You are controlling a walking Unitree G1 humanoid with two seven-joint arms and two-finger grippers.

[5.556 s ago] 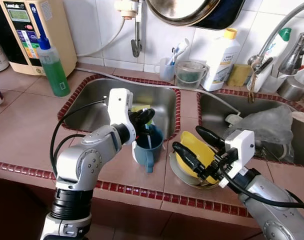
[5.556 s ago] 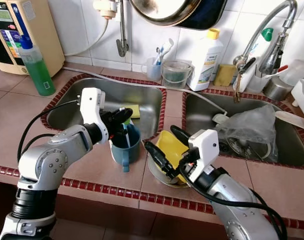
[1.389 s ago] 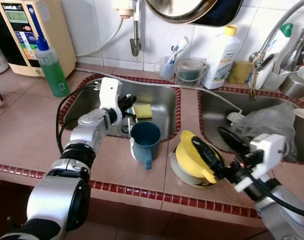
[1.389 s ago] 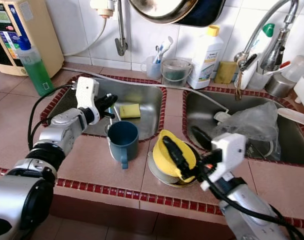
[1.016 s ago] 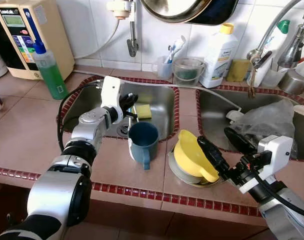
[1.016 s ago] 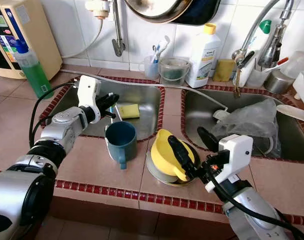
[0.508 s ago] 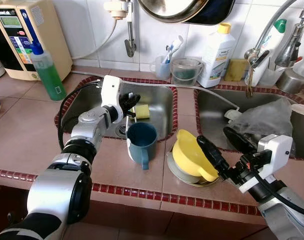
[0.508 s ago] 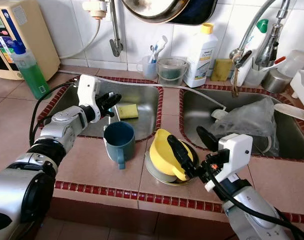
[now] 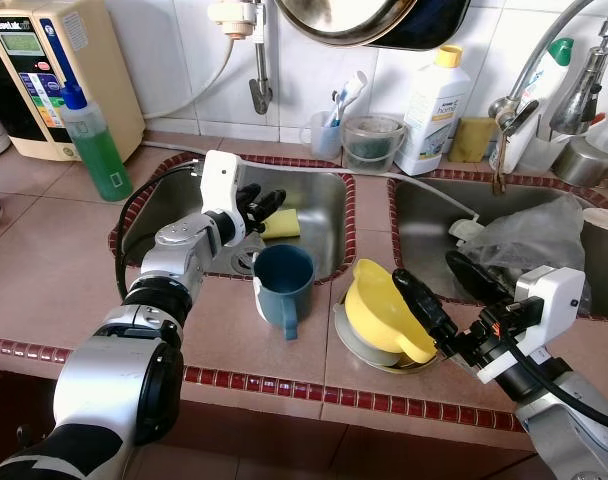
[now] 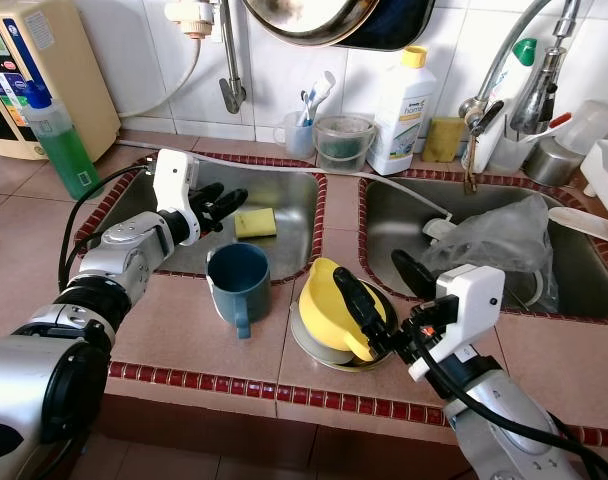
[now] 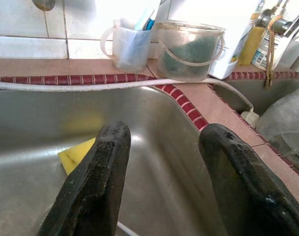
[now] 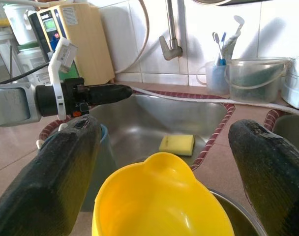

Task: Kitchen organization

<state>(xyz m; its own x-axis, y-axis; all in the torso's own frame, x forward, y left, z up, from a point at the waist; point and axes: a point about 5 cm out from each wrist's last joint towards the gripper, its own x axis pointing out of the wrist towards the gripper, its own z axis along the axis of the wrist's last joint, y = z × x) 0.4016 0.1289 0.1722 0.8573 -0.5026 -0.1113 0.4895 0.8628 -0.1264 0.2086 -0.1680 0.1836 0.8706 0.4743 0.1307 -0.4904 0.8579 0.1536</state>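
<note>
Two steel sinks sit side by side in the tiled counter: the left sink (image 9: 314, 215) holds one yellow sponge (image 9: 281, 223), and the right sink (image 9: 424, 235) holds a crumpled clear plastic bag (image 9: 539, 240). On the counter strip in front stand one blue mug (image 9: 283, 283) and, just beside it, one yellow bowl (image 9: 379, 313) tilted inside a grey dish (image 9: 359, 345). The left gripper (image 9: 265, 204) hangs over the left sink near the sponge, its two black fingers spread apart and holding nothing. The right gripper (image 9: 446, 290) has its fingers spread wide on either side of the yellow bowl's right edge, not closed on it. Along the back wall stand one green soap bottle (image 9: 97, 150), one white bottle with a yellow cap (image 9: 428, 100), one small cup with toothbrushes (image 9: 329, 128) and one clear tub (image 9: 372, 142). The left wrist view looks between the parted fingers (image 11: 95, 187) into the sink, with a corner of the sponge showing by one finger. The right wrist view shows the bowl's yellow hollow from close by, with the left gripper beyond it over the sink.
</note>
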